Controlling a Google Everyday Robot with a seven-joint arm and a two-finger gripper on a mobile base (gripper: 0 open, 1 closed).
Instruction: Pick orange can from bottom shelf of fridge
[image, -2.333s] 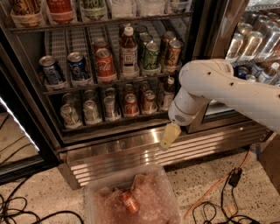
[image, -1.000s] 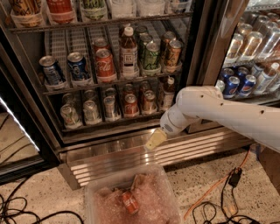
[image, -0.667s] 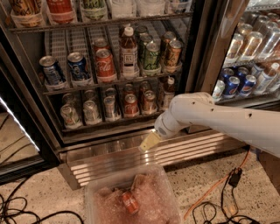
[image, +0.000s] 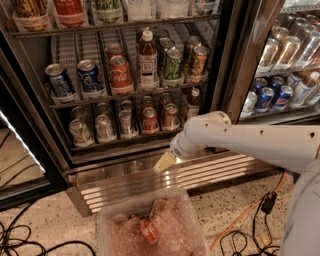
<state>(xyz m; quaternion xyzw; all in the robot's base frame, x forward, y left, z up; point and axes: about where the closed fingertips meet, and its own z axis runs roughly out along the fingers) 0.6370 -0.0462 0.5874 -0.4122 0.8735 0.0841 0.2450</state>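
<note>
Orange can (image: 170, 116) stands upright on the shelf (image: 120, 143), directly above my gripper (image: 164, 162); whether that's parted or closed, I can't make out.

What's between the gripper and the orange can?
In the camera view, only the front rail of the bottom shelf and the sill of the fridge separate the gripper, hanging below, from the orange can.
</note>
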